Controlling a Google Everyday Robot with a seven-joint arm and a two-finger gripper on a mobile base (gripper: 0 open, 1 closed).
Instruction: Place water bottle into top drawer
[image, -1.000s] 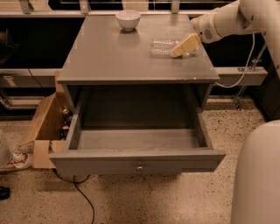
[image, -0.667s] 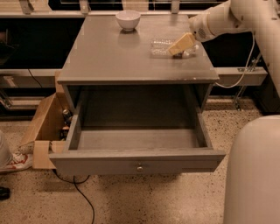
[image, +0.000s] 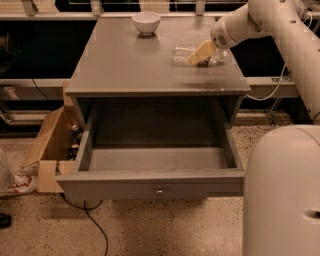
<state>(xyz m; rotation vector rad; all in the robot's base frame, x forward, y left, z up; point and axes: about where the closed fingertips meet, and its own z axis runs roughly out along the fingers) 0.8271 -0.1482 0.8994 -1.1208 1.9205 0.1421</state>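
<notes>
Camera view shows the bottle (image: 182, 51) lying on its side on the bench (image: 125, 65), toward the right rear, well apart from the bowl (image: 146, 22) at the back. The gripper (image: 202, 52) is low over the bottle's right end, touching or just beside it. It is not clamped on the bottle, though whether it is open around it I cannot tell. The drawer (image: 150, 181) below is pulled fully out, its knob (image: 159, 191) facing the camera, and its floor looks bare.

The step in hand appears to be the grasp, so the task is at an early stage. To do it well, the grip should straddle the bottle across its ribbed body, not at the cap end, since a clear round bottle on its side is likely to roll or squirt away if pinched off-centre. It is thin plastic, so a firm but not crushing hold should do. After that comes a lift straight up off the bench, forward past the front edge, and down into the middle of the drawer, keeping away from the drawer's walls.
</notes>
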